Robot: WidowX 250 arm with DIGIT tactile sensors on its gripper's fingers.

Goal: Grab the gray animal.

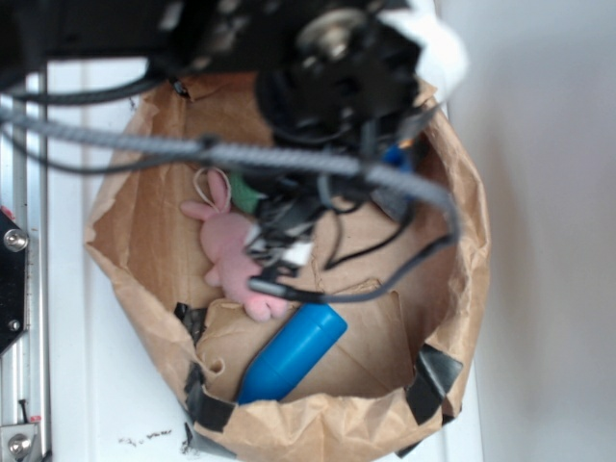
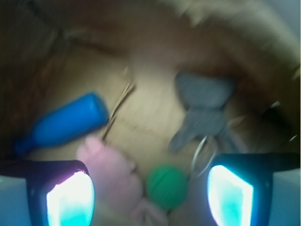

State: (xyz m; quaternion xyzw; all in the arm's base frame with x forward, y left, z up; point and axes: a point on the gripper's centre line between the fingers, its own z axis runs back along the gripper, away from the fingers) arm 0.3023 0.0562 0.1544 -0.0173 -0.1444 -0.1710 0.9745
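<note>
Currently my end effector (image 2: 150, 188) hangs spread above the paper bag (image 1: 452, 289), both fingers wide, gripping nothing. Gray animal (image 2: 202, 110) lies ahead on the bag floor, right of center, beyond the green ball (image 2: 165, 186) and pink bunny (image 2: 110, 172). Bag sits on a white bench (image 1: 77, 385); wrist view blurred.
</note>
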